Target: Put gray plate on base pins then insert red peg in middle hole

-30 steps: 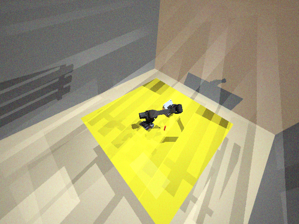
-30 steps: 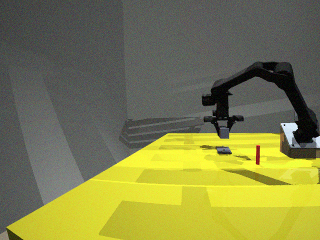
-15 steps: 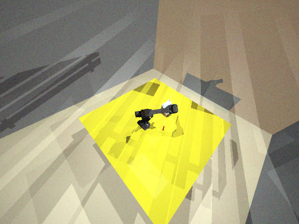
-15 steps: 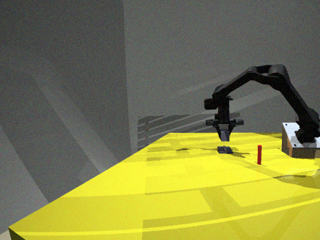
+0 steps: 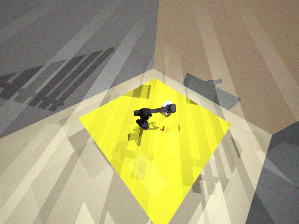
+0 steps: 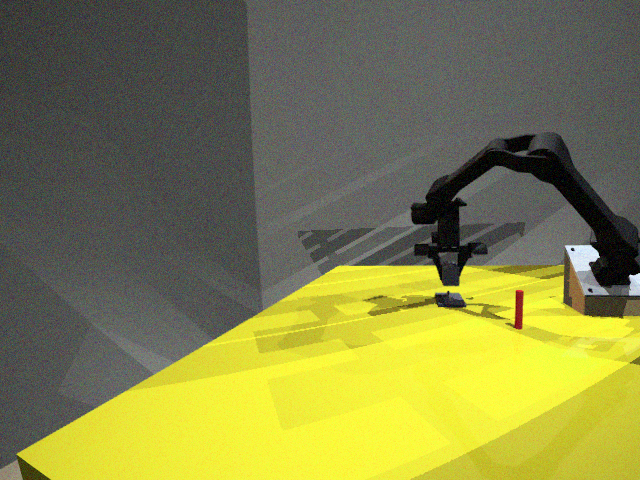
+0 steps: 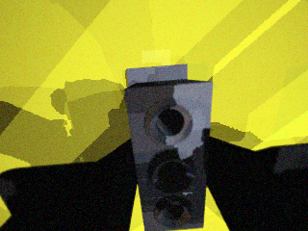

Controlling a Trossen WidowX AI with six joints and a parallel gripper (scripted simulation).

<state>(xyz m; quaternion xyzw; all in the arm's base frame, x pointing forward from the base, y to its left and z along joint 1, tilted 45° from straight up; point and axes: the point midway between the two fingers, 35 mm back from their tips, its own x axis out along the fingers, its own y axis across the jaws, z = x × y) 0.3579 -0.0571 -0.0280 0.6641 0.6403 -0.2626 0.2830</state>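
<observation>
Overhead, one pincer (image 6: 449, 266) (image 7: 164, 137) grips one plate (image 6: 450, 273) (image 7: 192, 144) above one base (image 6: 456, 300) (image 7: 156, 75).

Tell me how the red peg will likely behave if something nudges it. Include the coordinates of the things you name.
The red peg (image 5: 163, 128) (image 6: 519, 309) would probably tip readily, being tall and narrow and standing on end. Once down, it may well roll, since its sides look round. It looks stiff, standing straight without any bend.
</observation>
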